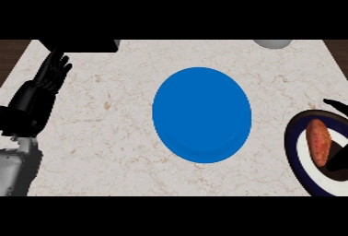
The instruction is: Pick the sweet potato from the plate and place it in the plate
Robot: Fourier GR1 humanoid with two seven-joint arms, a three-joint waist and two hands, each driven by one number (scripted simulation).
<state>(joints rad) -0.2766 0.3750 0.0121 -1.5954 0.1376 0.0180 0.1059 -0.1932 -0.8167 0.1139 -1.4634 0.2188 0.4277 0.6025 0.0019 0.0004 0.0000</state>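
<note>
**Sweet potato waiting on the right-hand plate**

The sweet potato (pixel 318 141) lies on a dark-rimmed plate (pixel 293 138) at the right edge, beside the blue plate (pixel 202 115). It looks stiff and tapered; best grasped mid-body. The right hand (pixel 338 159) is mostly cut off, fingers unreadable. The left hand (pixel 49 73) rests open at left

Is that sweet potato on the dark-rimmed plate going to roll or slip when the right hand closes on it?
Probably rigid. The sweet potato is elongated with tapered ends, so it may roll sideways on the dark-rimmed plate. Its skin looks matte, so likely not slippery. The right hand sits right beside it.
</note>
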